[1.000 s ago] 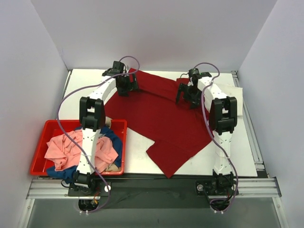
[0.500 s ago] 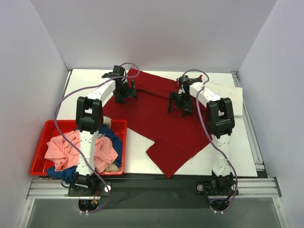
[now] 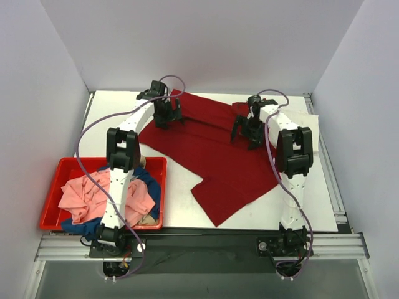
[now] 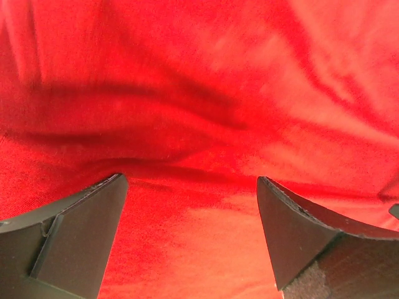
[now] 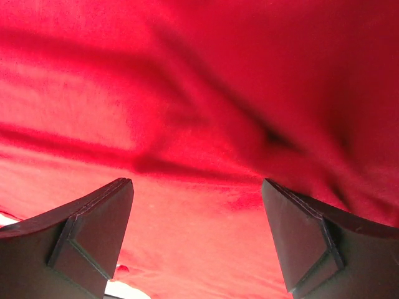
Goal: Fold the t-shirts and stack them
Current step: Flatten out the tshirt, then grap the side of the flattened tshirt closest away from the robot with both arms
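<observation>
Well to the left of the left fingers (image 3: 168, 121) and nearer the arm bases, a red bin (image 3: 51, 187) holds a crumpled pink t-shirt (image 3: 84, 196) over a blue t-shirt (image 3: 149, 180). The left fingers stand wide apart, holding nothing, just above the dark red t-shirt (image 3: 212, 159), which lies spread on the surface (image 3: 177, 193) beneath and between both pairs. The right fingers (image 3: 246, 138) are likewise spread and empty over it. A white t-shirt (image 3: 312, 124) lies flat to their right.
</observation>
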Available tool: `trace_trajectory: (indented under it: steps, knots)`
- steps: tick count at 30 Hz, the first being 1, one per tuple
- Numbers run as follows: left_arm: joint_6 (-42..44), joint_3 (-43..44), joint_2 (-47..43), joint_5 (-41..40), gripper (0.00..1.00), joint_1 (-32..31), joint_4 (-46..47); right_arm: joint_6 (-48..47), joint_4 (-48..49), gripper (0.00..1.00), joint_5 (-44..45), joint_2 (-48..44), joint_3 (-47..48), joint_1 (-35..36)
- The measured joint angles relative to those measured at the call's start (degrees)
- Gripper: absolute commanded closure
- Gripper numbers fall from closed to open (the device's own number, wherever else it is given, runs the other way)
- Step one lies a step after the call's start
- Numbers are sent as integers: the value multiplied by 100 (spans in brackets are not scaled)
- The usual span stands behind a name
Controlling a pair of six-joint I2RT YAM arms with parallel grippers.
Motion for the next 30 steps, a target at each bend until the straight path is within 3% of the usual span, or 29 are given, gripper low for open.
trace_trajectory:
  steps: [12, 16, 23, 26, 28, 30]
  knots:
    - [37, 197, 192, 459, 3, 2, 752, 55, -426, 12, 0, 490, 846, -225]
    - [17, -597, -348, 4, 3, 15, 822, 11, -494, 12, -20, 560, 981, -225]
    - [-243, -2509, -2144, -1292, 3, 507, 850, -96, -483, 11, -15, 564, 994, -225]
    - [-271, -2931, -2468, -1585, 9, 872, 966, -111, -481, 11, -15, 562, 1001, -225]
    - [-269, -3082, -2448, -1749, 22, 1069, 990, -118, -474, 11, -17, 562, 1001, -225]
    - [-260, -3117, -2319, -1851, 28, 1143, 975, -122, -470, 11, -17, 562, 1001, -223]
